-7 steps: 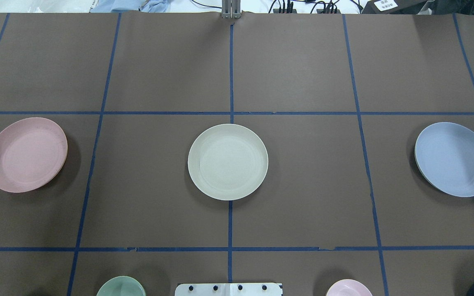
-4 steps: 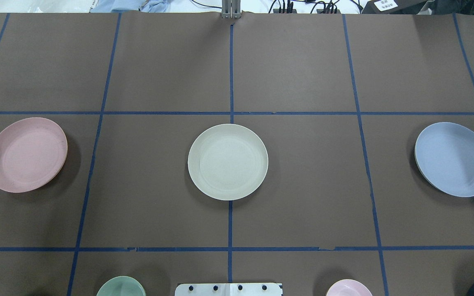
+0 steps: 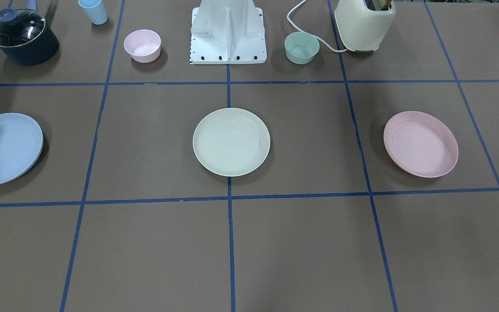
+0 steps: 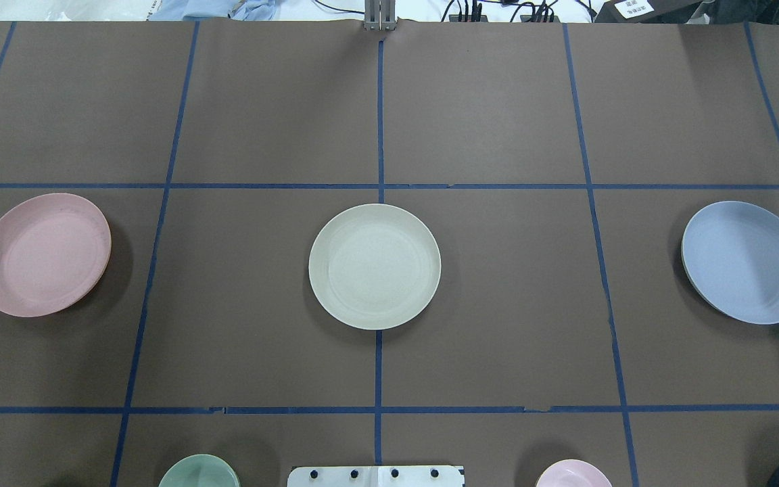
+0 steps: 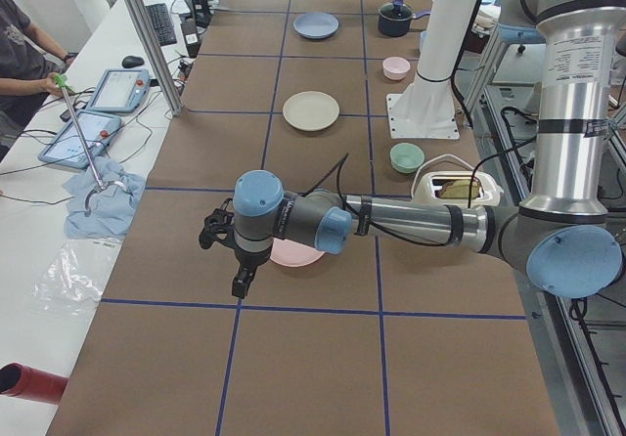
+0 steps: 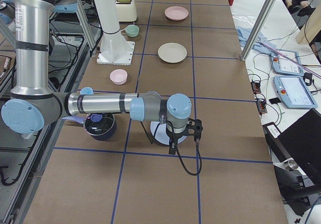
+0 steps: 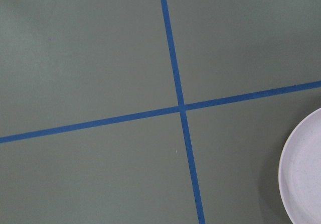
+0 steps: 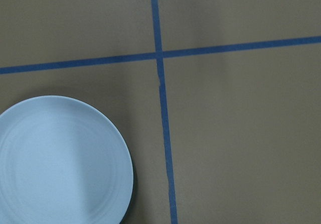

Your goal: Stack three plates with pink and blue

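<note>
Three plates lie apart in a row on the brown table. The cream-white plate (image 4: 374,266) is in the middle. The pale pink plate (image 4: 43,254) is at the left and the light blue plate (image 4: 746,262) at the right. Neither gripper shows in the overhead or front view. In the exterior left view my left gripper (image 5: 240,282) hangs over the table beside the pink plate (image 5: 293,254). In the exterior right view my right gripper (image 6: 172,147) hangs by the blue plate. Both are open. The right wrist view shows the blue plate (image 8: 60,161) below.
Near the robot base (image 3: 228,32) stand a small pink bowl (image 3: 142,45), a green bowl (image 3: 302,47), a cream toaster (image 3: 364,24), a lidded dark pot (image 3: 22,37) and a blue cup (image 3: 93,11). Blue tape lines grid the table.
</note>
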You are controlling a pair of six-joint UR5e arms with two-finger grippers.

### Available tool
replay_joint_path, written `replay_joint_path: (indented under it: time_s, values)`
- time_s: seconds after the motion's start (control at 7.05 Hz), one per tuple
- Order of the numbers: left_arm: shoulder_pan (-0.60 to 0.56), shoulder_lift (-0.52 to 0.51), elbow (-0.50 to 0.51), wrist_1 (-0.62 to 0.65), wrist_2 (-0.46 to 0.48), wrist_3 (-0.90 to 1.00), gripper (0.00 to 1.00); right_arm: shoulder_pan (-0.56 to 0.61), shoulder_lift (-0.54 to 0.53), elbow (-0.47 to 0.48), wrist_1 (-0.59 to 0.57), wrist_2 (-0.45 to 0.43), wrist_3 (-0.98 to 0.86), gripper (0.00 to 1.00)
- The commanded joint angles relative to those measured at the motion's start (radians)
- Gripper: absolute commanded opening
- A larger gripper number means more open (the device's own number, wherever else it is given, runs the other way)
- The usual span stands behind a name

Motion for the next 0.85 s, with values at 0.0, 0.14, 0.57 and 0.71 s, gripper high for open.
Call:
replay_joint_path:
  time_s: [0.0,0.14,0.57,0.71]
  values:
    - [0.009,-0.010,0.056,-0.135,-0.024,-0.040,1.00,0.000,-0.001,-0.021,0.039,0.008,0.004,1.00]
    - [0.011,-0.011,0.104,-0.168,-0.061,-0.038,1.00,0.000,-0.006,-0.027,0.060,0.030,0.004,1.00]
    - [0.108,0.033,0.188,-0.480,-0.095,-0.380,1.00,-0.001,-0.011,-0.032,0.100,0.037,0.004,1.00]
    - [0.214,0.064,0.190,-0.617,-0.083,-0.598,1.00,-0.001,-0.011,-0.029,0.105,0.039,0.003,1.00]
